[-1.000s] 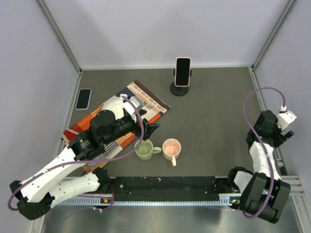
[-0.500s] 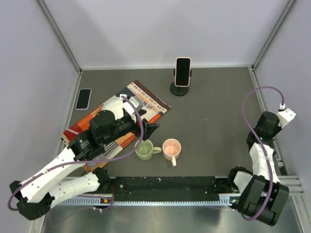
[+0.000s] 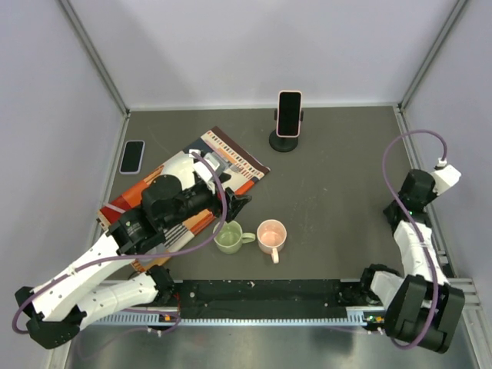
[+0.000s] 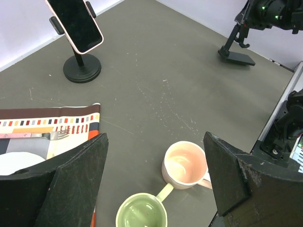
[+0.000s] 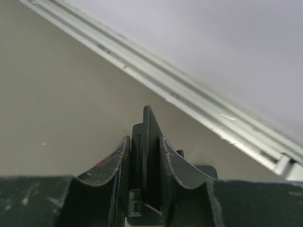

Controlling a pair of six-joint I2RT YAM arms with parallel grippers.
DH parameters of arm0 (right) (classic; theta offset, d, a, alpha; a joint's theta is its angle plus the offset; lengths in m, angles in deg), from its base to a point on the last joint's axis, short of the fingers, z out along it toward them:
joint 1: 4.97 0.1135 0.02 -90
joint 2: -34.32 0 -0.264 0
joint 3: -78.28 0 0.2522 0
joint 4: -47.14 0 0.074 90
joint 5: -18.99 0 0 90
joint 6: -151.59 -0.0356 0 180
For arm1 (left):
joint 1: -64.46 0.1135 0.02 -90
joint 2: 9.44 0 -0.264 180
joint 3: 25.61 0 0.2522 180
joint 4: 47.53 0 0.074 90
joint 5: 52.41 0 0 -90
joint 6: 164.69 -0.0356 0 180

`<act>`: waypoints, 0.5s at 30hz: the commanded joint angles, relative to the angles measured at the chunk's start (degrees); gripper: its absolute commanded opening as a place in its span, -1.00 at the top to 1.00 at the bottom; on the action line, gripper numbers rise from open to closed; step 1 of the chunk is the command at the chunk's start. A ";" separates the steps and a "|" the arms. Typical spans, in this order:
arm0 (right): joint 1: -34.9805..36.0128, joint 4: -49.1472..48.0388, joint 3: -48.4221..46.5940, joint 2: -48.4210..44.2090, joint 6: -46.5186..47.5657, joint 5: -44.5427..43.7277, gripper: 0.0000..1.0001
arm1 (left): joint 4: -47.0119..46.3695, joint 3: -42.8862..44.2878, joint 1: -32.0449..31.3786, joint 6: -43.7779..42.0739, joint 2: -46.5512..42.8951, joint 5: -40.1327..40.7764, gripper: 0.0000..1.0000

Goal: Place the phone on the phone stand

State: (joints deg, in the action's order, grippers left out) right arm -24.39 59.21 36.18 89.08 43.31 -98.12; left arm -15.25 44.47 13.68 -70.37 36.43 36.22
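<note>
Right end effector (image 5: 144, 142), pinched together, has shifted; left end effector (image 4: 155, 137) spread wide; pink-cased phone (image 3: 289, 113) upright on stand (image 3: 283, 141).

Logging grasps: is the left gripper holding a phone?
No, the left gripper is wide open with nothing in it.

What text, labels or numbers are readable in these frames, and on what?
No readable text anywhere.
The magazine: colour blocks and fine print, too small to read.
The phone on the phone stand: dark screen, no logo visible.
The second phone: dark, nothing legible.
The green mug and the pink mug: plain.
</note>
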 commanded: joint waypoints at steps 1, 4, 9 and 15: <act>7.97 0.88 -5.92 5.16 -14.13 -11.09 1.00 | -2.09 -0.07 -0.19 0.34 0.80 0.84 -0.73; 15.18 8.52 -14.79 14.30 -21.51 -20.33 1.00 | -2.44 0.29 -0.19 1.30 0.98 0.84 -0.73; 27.30 18.46 -30.61 29.66 -34.76 -28.86 1.00 | -2.88 -0.42 -0.10 2.89 0.45 4.43 -0.73; 34.44 30.17 -43.37 41.47 -42.54 -33.45 1.00 | -2.09 -1.29 -0.19 5.35 -1.74 7.51 -0.73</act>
State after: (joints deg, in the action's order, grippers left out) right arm 6.86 80.19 -1.43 126.65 9.19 -125.09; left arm -15.40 43.92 13.68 -67.31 37.02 40.51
